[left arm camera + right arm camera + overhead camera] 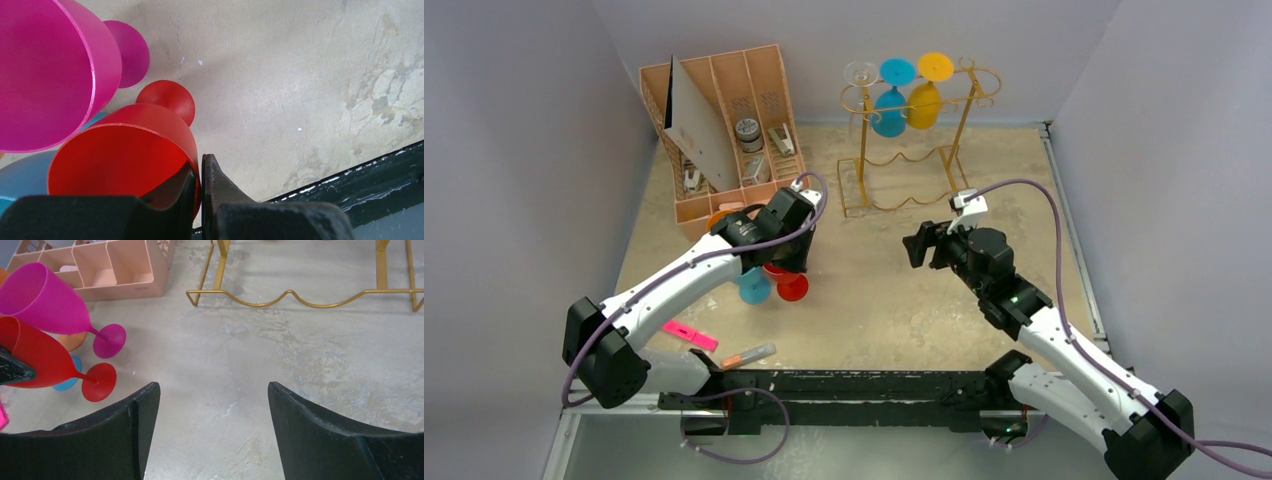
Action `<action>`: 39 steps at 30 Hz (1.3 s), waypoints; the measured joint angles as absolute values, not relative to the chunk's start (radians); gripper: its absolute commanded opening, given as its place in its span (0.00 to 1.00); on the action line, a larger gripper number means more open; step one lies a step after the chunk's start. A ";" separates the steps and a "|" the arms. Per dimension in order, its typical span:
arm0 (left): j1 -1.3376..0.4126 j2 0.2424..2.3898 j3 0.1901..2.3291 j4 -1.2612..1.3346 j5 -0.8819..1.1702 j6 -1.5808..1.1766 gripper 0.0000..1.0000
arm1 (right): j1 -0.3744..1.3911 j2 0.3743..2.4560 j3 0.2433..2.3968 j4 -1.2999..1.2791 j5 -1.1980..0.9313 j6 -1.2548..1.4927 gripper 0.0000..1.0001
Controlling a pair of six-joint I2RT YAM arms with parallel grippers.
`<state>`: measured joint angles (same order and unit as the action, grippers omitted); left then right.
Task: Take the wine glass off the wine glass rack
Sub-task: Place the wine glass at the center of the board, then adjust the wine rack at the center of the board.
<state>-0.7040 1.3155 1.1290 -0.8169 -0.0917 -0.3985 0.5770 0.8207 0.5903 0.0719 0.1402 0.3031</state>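
Facing the wine glass rack [219,267] from the near side, our right pincer [212,390] stands wide and empty, low over the worktop [300,365]. Three glasses hang from the rack's top arms, feet up, bowls down, stems upright: a clear wine glass [861,75], a hanging blue wine glass [889,110] and a yellow wine glass [925,103], side by side. They lie ahead of and above the right pincer, toward the far wall. Our left pincer [200,175] is clamped on the rim of an upright red wine glass [120,155] near the desk organiser [125,282]. We judge the right arm the free one and squarely placed; it must rise and reach forward.
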 measured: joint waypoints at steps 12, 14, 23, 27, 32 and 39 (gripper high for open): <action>-0.707 1.310 1.170 -0.866 -0.053 -0.401 0.59 | 0.577 0.880 0.711 -0.053 0.168 0.400 0.88; -0.707 1.284 1.179 -0.866 -0.048 -0.401 0.62 | 0.577 0.913 0.773 -0.109 0.170 0.425 0.88; -0.707 1.168 1.275 -0.903 -0.037 -0.409 0.65 | 0.577 1.090 1.047 -0.326 0.112 0.493 0.85; -0.707 1.145 1.296 -0.916 -0.056 -0.410 0.74 | 0.598 1.166 1.176 -0.375 0.058 0.463 0.86; -0.706 1.118 1.327 -0.974 -0.077 -0.408 0.75 | 0.665 1.277 1.394 -0.460 0.031 0.384 0.87; -0.551 1.137 1.406 -1.022 -0.038 -0.368 0.79 | 0.701 1.516 1.800 -0.577 0.039 0.296 0.89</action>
<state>-0.5510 1.1366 1.4055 -1.0222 -0.0376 -0.3679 0.7010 1.5162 1.7996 -0.5770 0.0395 0.2962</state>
